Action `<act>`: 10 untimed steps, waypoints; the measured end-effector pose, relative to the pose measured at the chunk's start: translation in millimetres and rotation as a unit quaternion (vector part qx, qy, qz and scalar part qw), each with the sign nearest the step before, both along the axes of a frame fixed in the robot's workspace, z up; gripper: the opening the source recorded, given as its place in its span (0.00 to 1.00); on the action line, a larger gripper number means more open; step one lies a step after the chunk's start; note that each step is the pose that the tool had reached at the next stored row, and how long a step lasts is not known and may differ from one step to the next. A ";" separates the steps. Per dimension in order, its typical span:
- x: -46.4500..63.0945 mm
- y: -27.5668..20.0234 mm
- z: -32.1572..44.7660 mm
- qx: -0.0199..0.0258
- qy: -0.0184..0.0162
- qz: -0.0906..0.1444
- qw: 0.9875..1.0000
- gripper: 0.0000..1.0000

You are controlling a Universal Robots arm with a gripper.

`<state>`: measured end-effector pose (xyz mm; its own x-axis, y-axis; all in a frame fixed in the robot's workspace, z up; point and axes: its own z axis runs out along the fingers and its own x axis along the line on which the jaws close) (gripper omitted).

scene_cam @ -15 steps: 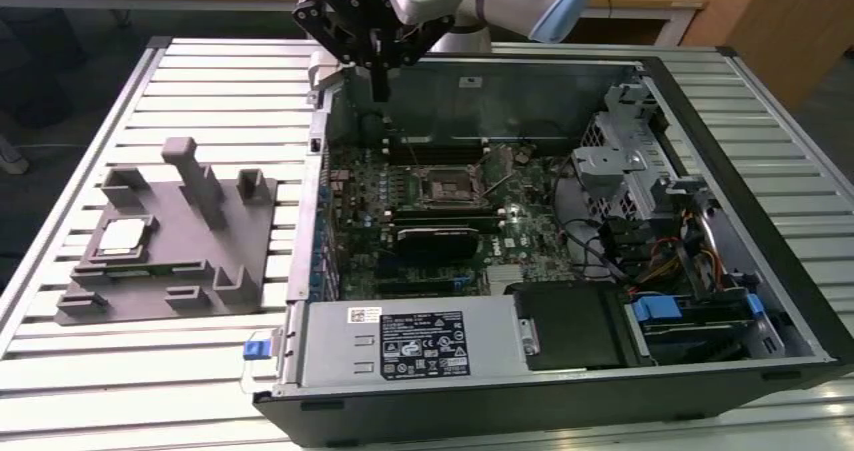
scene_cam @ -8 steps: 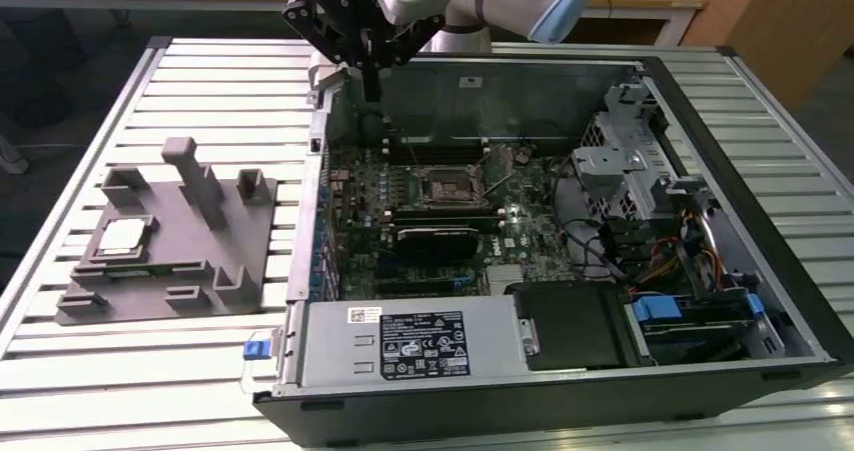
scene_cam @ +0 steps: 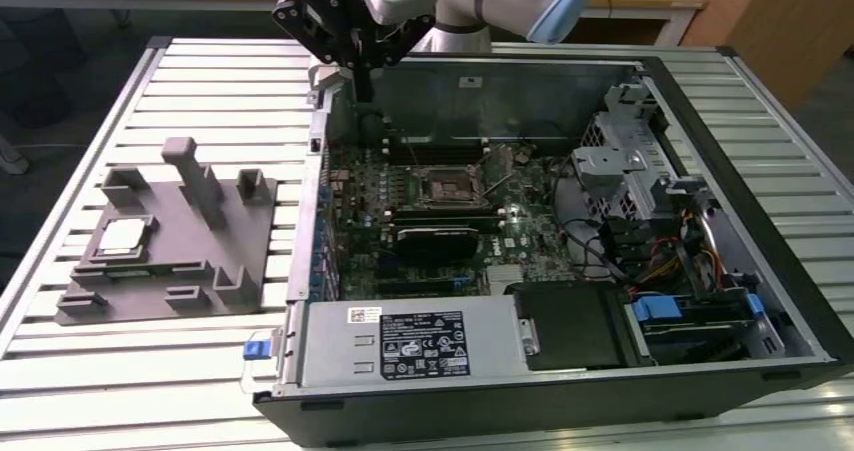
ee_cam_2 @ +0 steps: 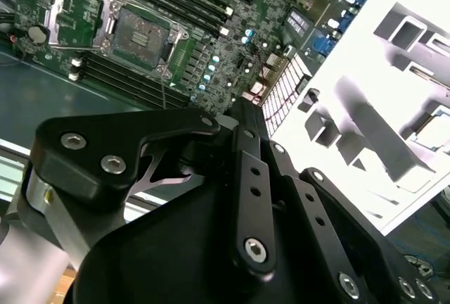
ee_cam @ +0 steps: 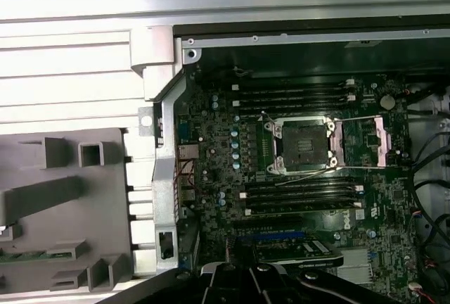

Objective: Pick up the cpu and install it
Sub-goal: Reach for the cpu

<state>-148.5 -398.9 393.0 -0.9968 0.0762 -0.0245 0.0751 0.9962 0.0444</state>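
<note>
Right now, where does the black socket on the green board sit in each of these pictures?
Exterior view: the socket sits mid-board, to the exterior view's right of the tray.
Second wrist view: the socket lies on the board, its metal frame swung open beside it.
First wrist view: the socket lies between two banks of long slots.
Shared landmark: the grey tray with upright posts.

The cpu (scene_cam: 122, 237) is a small flat square chip with a silvery metal top and a pale rim. It's lying flat, top up, in a shallow recess of the grey tray (scene_cam: 200, 276), over on the exterior view's left, outside the open computer case (scene_cam: 534, 86).
</note>
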 end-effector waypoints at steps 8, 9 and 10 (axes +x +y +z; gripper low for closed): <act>-8.4 0.0 -0.3 0.000 0.000 0.000 1.000 0.11; -9.8 0.0 -0.4 0.000 0.000 0.000 1.000 0.11; -10.7 0.0 -0.4 0.000 0.000 0.000 1.000 0.11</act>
<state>-159.2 -399.0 392.6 -0.9968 0.0762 -0.0245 0.0751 0.9962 0.0444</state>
